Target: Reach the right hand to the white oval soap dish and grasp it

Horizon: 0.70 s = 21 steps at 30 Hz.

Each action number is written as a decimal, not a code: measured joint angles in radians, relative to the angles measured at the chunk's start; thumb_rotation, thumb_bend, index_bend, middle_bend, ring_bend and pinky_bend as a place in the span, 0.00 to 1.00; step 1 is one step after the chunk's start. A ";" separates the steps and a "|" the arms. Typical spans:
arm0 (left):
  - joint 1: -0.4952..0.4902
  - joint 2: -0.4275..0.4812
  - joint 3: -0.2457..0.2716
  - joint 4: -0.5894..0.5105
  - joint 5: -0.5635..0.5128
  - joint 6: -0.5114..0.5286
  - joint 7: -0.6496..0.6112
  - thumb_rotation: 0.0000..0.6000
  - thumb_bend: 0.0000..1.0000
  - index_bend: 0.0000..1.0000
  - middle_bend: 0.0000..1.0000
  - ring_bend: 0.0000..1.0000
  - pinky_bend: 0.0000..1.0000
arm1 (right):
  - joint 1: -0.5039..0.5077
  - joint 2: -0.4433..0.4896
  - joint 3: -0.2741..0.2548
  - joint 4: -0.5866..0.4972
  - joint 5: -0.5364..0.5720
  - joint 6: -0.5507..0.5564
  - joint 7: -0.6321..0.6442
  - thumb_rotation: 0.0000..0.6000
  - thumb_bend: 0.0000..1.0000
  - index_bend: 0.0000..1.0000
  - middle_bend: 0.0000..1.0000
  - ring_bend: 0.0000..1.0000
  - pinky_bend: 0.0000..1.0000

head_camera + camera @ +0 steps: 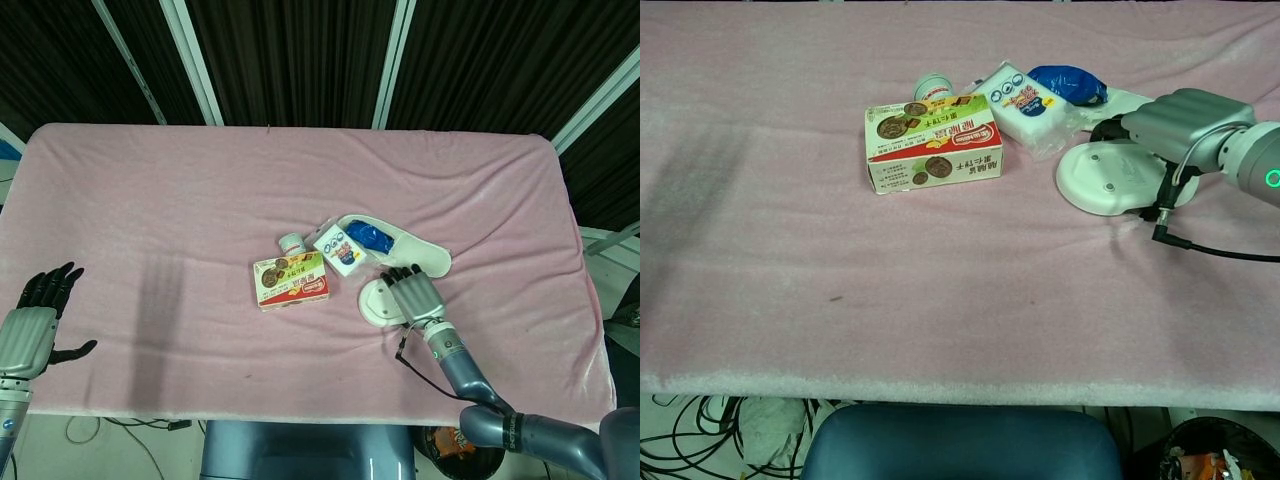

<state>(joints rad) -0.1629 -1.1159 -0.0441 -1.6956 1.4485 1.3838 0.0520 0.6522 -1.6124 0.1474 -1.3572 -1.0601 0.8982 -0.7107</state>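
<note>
White and oval, the soap dish (378, 301) lies a little right of the table's middle on the pink cloth (180, 190), seemingly upside down, since the chest view shows a flat face with two small dimples. The right hand (418, 295) is over its right-hand part, at about three o'clock on the dish. In the chest view the metal back of the hand covers that edge, with dark fingers (1106, 128) bent down toward the dish's far rim. Whether they have closed on the rim cannot be told, because the palm hides the contact and the dish sits flat on the cloth.

Judged from this, the reach looks finished and the grasp is the part in hand. Left to do: close the fingers firmly around the rim. The flat, low shape offers little to pinch, so a slip seems possible.

Close neighbours crowd the dish. A white packet (339, 248) sits at eleven o'clock from it, a blue wrapped item (370, 238) on a long white tray (425, 256) at twelve to one o'clock, a snack box (291, 281) at nine o'clock, and a small jar (291, 243) beyond the box.

Far off at the table's near left corner, the left hand (35, 322) is idle, fingers spread, holding nothing.
</note>
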 measured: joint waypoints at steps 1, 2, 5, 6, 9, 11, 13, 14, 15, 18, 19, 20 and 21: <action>0.000 0.000 0.000 0.000 0.002 0.001 0.000 1.00 0.00 0.00 0.00 0.00 0.00 | -0.001 0.006 0.003 -0.008 -0.009 0.010 0.010 1.00 0.27 0.57 0.61 0.43 0.23; 0.000 0.000 0.000 0.000 0.003 0.002 0.000 1.00 0.00 0.00 0.00 0.00 0.00 | -0.002 0.011 0.005 -0.016 -0.016 0.019 0.019 1.00 0.27 0.57 0.61 0.43 0.23; 0.001 0.000 0.001 0.000 0.006 0.004 -0.001 1.00 0.00 0.00 0.00 0.00 0.00 | -0.006 0.038 0.018 -0.053 -0.040 0.048 0.048 1.00 0.27 0.57 0.60 0.43 0.23; 0.001 0.000 0.001 0.000 0.006 0.005 -0.001 1.00 0.00 0.00 0.00 0.00 0.00 | -0.007 0.048 0.022 -0.066 -0.048 0.057 0.056 1.00 0.27 0.57 0.60 0.43 0.23; 0.001 -0.001 0.002 0.000 0.011 0.008 -0.002 1.00 0.00 0.00 0.00 0.00 0.00 | -0.013 0.085 0.035 -0.117 -0.074 0.090 0.081 1.00 0.27 0.57 0.60 0.43 0.23; 0.002 -0.001 0.002 0.000 0.014 0.010 -0.002 1.00 0.00 0.00 0.00 0.00 0.00 | -0.021 0.115 0.044 -0.159 -0.091 0.122 0.103 1.00 0.27 0.57 0.60 0.43 0.24; 0.002 -0.002 0.003 0.001 0.018 0.012 -0.003 1.00 0.00 0.00 0.00 0.00 0.00 | -0.037 0.146 0.050 -0.205 -0.110 0.152 0.132 1.00 0.27 0.57 0.60 0.43 0.24; 0.002 -0.002 0.003 0.001 0.020 0.013 -0.003 1.00 0.00 0.00 0.00 0.00 0.00 | -0.046 0.160 0.051 -0.226 -0.119 0.168 0.146 1.00 0.27 0.57 0.60 0.43 0.23; 0.002 -0.002 0.004 0.001 0.022 0.015 -0.003 1.00 0.00 0.00 0.00 0.00 0.00 | -0.056 0.174 0.051 -0.246 -0.129 0.186 0.161 1.00 0.27 0.57 0.60 0.43 0.23; 0.003 -0.003 0.006 0.002 0.028 0.017 -0.005 1.00 0.00 0.00 0.00 0.00 0.00 | -0.105 0.220 0.043 -0.316 -0.174 0.254 0.223 1.00 0.27 0.57 0.60 0.43 0.24; 0.004 -0.003 0.007 0.002 0.031 0.019 -0.006 1.00 0.00 0.00 0.00 0.00 0.00 | -0.128 0.238 0.034 -0.340 -0.196 0.284 0.249 1.00 0.27 0.57 0.60 0.43 0.23; 0.004 -0.003 0.008 0.002 0.033 0.020 -0.007 1.00 0.00 0.00 0.00 0.00 0.00 | -0.146 0.251 0.026 -0.357 -0.214 0.307 0.269 1.00 0.27 0.57 0.60 0.43 0.23; 0.004 -0.003 0.009 0.002 0.035 0.021 -0.007 1.00 0.00 0.00 0.00 0.00 0.00 | -0.165 0.262 0.017 -0.373 -0.232 0.330 0.290 1.00 0.27 0.57 0.60 0.43 0.23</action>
<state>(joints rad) -0.1589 -1.1193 -0.0356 -1.6934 1.4838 1.4045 0.0452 0.4875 -1.3503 0.1640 -1.7298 -1.2925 1.2279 -0.4206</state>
